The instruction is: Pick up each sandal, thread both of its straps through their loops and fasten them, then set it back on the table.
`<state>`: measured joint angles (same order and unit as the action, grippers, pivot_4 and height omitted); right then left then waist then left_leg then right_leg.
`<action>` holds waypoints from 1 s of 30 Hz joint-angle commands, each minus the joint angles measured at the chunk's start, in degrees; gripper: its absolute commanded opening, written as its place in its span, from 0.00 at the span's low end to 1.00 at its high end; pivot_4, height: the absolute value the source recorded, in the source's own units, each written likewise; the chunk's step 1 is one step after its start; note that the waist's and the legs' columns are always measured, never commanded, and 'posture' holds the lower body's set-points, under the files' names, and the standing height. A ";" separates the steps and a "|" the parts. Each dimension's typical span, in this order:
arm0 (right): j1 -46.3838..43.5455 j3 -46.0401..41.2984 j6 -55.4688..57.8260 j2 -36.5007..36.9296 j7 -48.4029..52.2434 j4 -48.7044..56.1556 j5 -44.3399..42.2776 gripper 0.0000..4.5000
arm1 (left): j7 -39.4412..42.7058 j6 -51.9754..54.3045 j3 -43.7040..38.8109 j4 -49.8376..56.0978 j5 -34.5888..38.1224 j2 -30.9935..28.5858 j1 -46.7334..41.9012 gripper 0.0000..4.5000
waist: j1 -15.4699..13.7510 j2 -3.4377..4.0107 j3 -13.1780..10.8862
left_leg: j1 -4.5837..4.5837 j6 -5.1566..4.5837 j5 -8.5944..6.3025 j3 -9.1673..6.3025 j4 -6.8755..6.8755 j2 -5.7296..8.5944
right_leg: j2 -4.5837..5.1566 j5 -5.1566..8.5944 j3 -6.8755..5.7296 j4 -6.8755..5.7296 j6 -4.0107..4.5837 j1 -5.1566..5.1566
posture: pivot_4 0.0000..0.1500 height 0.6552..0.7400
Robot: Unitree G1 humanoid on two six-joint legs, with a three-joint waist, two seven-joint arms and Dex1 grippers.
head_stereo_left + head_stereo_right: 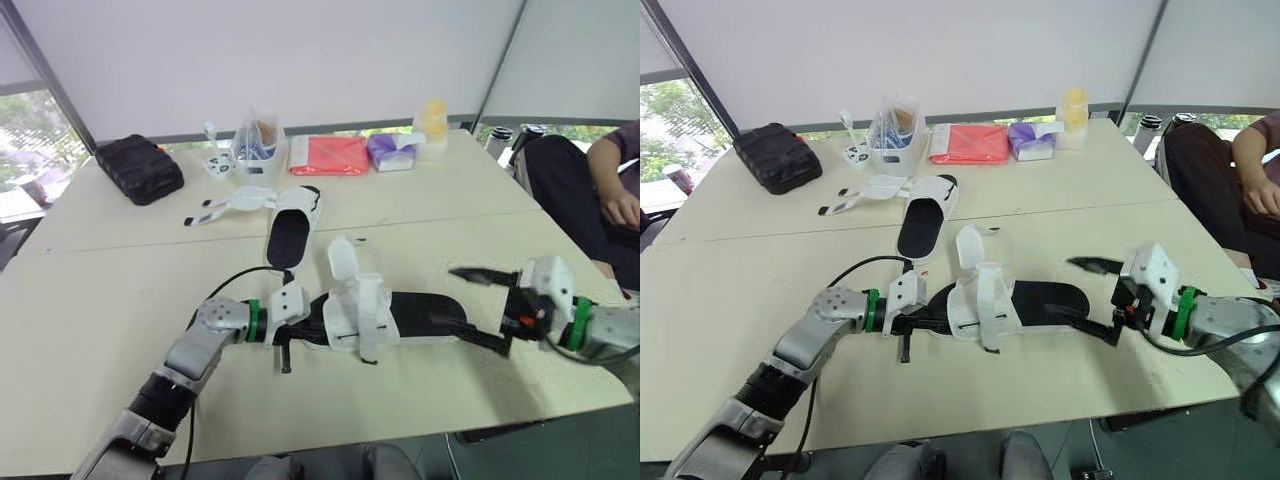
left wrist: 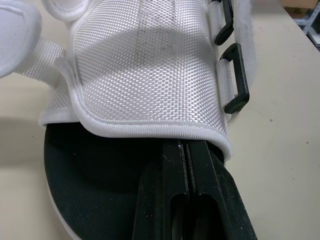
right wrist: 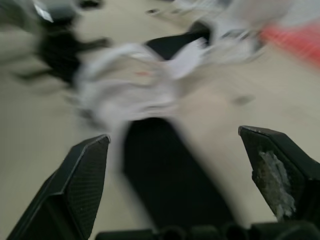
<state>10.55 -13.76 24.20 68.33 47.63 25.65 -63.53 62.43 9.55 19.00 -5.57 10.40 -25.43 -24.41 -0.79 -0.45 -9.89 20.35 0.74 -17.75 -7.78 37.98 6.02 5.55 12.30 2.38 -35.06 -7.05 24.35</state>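
Note:
The near sandal (image 1: 400,315), with a black sole and white straps, lies flat across the front of the table. Its upper strap flaps (image 1: 345,265) stand loose, and black loops (image 2: 235,80) line one side. My left gripper (image 1: 305,328) is at the sandal's left end. It is shut, its fingers (image 2: 187,190) lying on the insole with the tips under the white upper's hem. My right gripper (image 1: 478,308) is open at the sandal's right end, and its fingers (image 3: 80,175) are in the air, well above the sole's tip. A second sandal (image 1: 292,225) lies further back with its straps (image 1: 235,205) spread out to the left.
Along the far edge stand a black case (image 1: 140,168), a white tub of small items (image 1: 255,150), a red packet (image 1: 330,155), a purple packet (image 1: 392,150) and a yellow bottle (image 1: 432,125). A person (image 1: 600,190) sits at the right. The table's front edge (image 1: 400,435) is close.

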 commanded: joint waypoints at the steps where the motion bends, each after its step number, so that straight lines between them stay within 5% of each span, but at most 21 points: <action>1: 2.54 -3.29 9.00 -0.11 -0.35 6.62 -7.95 0.99 | -0.72 0.22 0.23 -1.17 -1.64 -0.16 0.11 0.00 | -0.03 -0.01 -0.01 | 0.01 0.00 0.00 0.00 0.01 0.01 | 0.00 0.00 -0.01 0.00 -0.01 0.00 | 1.00 1.00; 11: -1.06 12.00 11.24 -13.69 -6.92 6.01 12.14 0.99 | -1.37 -0.43 0.49 -1.65 -2.66 0.72 -0.61 0.00 | -0.20 -0.15 0.03 | 0.02 0.00 -0.01 0.04 0.11 0.05 | 0.01 -0.06 -0.07 0.01 -0.19 0.00 | 1.00 1.00; 22: -8.06 15.52 18.06 -25.87 -7.48 2.68 11.14 0.99 | -2.14 0.11 0.59 -1.06 -2.85 1.08 -0.14 0.00 | -0.03 -0.14 0.03 | 0.01 0.00 -0.01 0.01 0.10 0.06 | 0.00 -0.06 -0.07 0.00 -0.19 0.03 | 1.00 1.00; 25: -9.40 18.32 20.38 -27.43 -6.91 2.10 12.35 0.81 | -2.40 0.04 0.72 -0.93 -2.91 1.30 0.03 0.00 | -0.03 -0.17 0.03 | 0.03 0.00 -0.01 0.01 0.10 0.08 | 0.01 -0.06 -0.07 0.00 -0.19 0.03 | 1.00 1.00; 30: -12.14 16.52 22.68 -33.03 -10.49 -0.42 11.03 0.33 | -2.76 0.10 0.60 -0.81 -2.92 1.44 0.15 0.00 | -0.11 -0.16 0.04 | 0.02 0.00 -0.01 -0.01 0.09 0.08 | 0.00 -0.06 -0.08 -0.01 -0.19 0.04 | 1.00 1.00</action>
<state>-1.09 4.86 46.54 35.53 37.57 24.53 -50.94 60.42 9.20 19.28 -6.06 8.73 -23.73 -25.00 -0.90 -0.60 -9.86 20.37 0.74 -17.75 -7.79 38.08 6.11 5.56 12.24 2.30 -35.07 -7.24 24.38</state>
